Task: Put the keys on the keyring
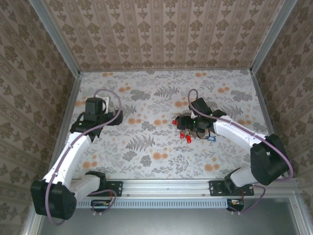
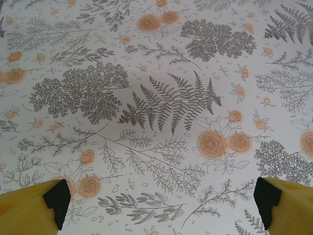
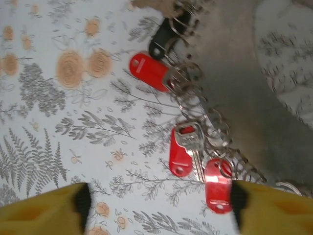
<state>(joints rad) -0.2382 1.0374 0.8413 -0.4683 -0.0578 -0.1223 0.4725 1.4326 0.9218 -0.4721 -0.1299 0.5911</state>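
KEYS: small silvery blades, three red plastic heads and one black, lying flat in a loose tangle on the floral table; top view adds a blue head at the right edge | KEYRING: thin grey metal loops threaded through the tangle, outline unclear

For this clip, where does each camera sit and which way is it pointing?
Top external: above and behind the bases, looking down on the table; left arm and right arm show.
Left wrist: on the left arm, facing down at patterned table; left tool open, fingers at bottom corners.
Right wrist: on the right arm, facing down at the keys; right tool open, fingers at bottom corners.
Shared: top external and right wrist both show the red-headed keys.
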